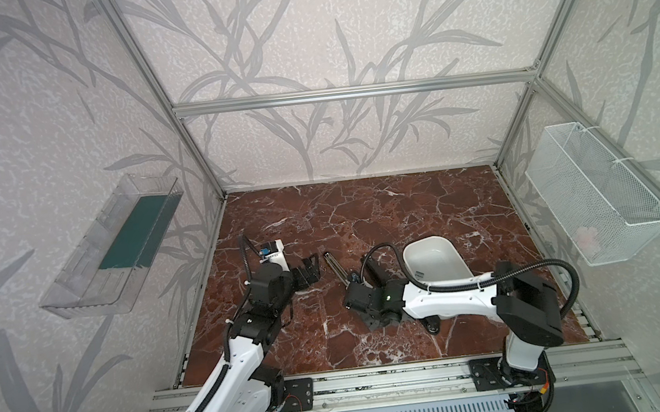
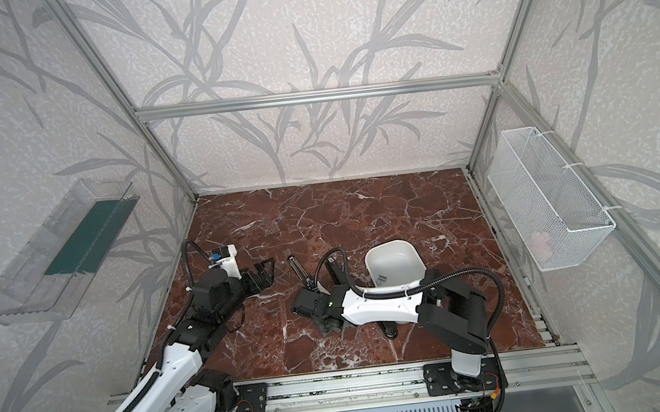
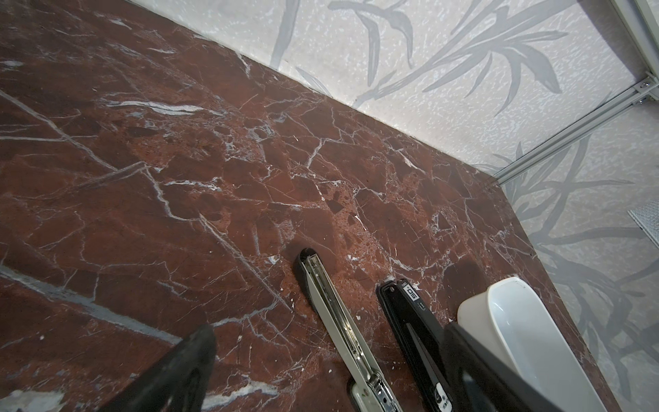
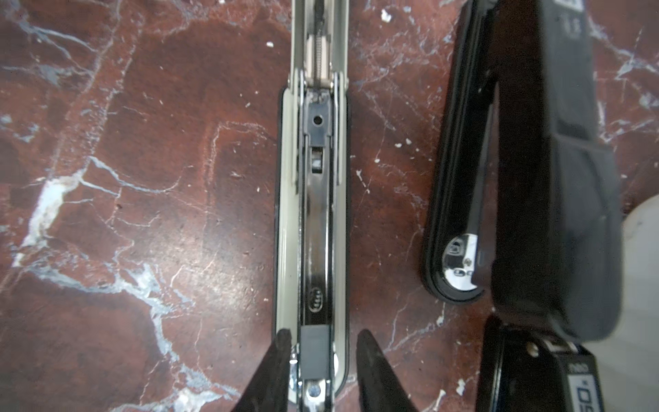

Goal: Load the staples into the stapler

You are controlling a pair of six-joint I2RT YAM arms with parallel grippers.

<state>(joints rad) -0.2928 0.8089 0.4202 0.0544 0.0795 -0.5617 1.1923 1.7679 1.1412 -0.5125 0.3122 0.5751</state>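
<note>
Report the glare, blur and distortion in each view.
Right wrist view: glare streaks the stapler's chrome rail; a black stapler, close to the lens, is blurred. Left wrist view: the near fingers are out of focus. Both top views: frame posts splay from wide-angle distortion.

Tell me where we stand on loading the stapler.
Done: the stapler lies opened out on the table, metal side up, beside two black staplers. In hand: the right gripper straddles the stapler's near end, jaws apart, not clamped; the left gripper hangs open nearby. Left: a grey strip of staples sits in the open rail between the right fingers, so pushing it home and closing seem to remain.
</note>
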